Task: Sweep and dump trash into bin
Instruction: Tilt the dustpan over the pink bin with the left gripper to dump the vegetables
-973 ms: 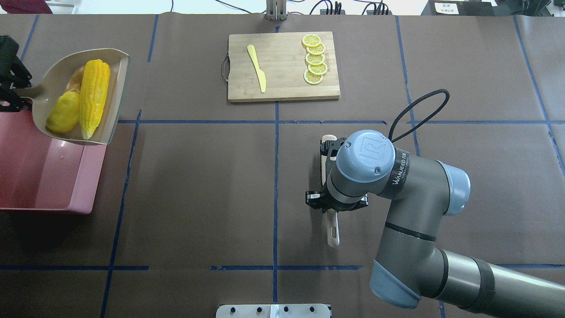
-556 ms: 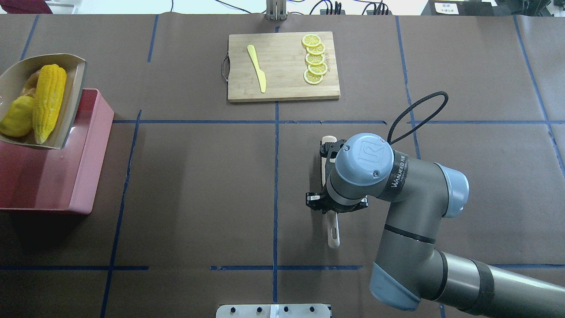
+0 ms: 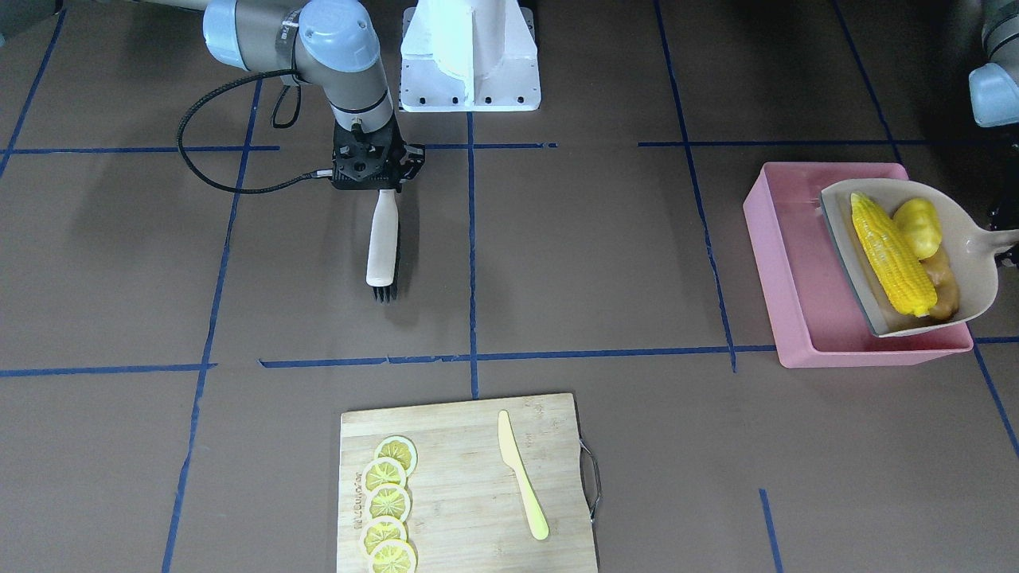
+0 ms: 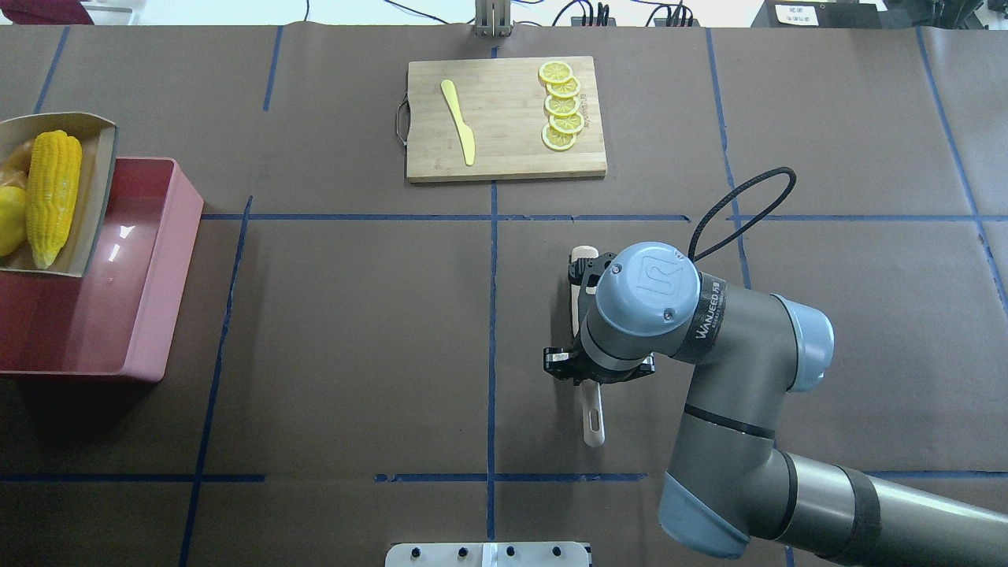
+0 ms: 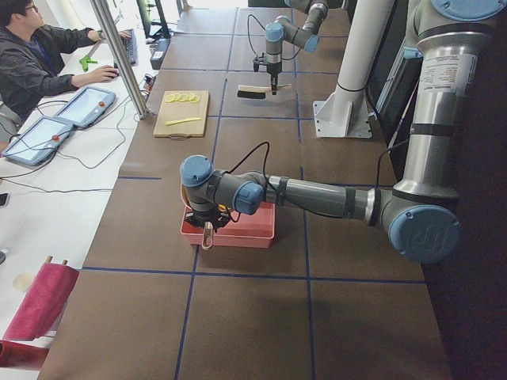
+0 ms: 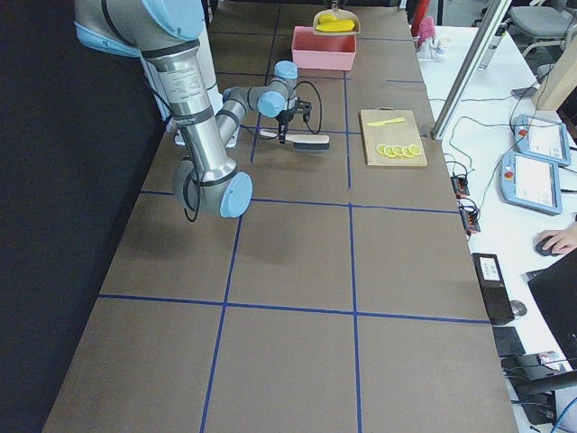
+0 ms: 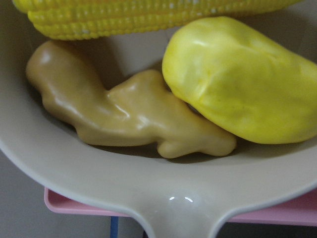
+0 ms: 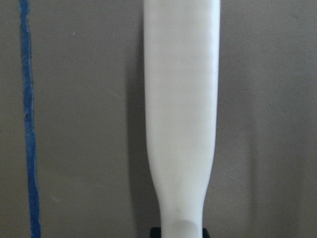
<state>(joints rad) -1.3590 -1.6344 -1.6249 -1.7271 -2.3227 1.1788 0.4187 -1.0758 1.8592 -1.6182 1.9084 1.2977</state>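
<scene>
The trash lies in a beige dustpan (image 3: 975, 239): a corn cob (image 3: 888, 255), a yellow potato-like lump (image 3: 917, 227) and a tan ginger root (image 3: 943, 282). The dustpan hangs over the outer half of the pink bin (image 3: 784, 263). Its handle runs off the front view's right edge into my left gripper (image 3: 1011, 237), which is shut on it. The left wrist view shows the ginger root (image 7: 124, 114), the lump (image 7: 242, 79) and the corn cob (image 7: 124, 17) up close. Mid-table, my right gripper (image 3: 380, 181) is shut on the handle of a white brush (image 3: 382, 247).
A wooden cutting board (image 4: 504, 150) at the far side carries a pale yellow knife (image 4: 458, 122) and a row of lemon slices (image 4: 561, 106). The robot's white base (image 3: 470, 56) stands at the near edge. A person (image 5: 36, 59) sits at a side desk.
The dustpan with the trash has moved left over the bin, partly past the overhead view's edge. The right arm has shifted slightly, with the brush still in its gripper.
</scene>
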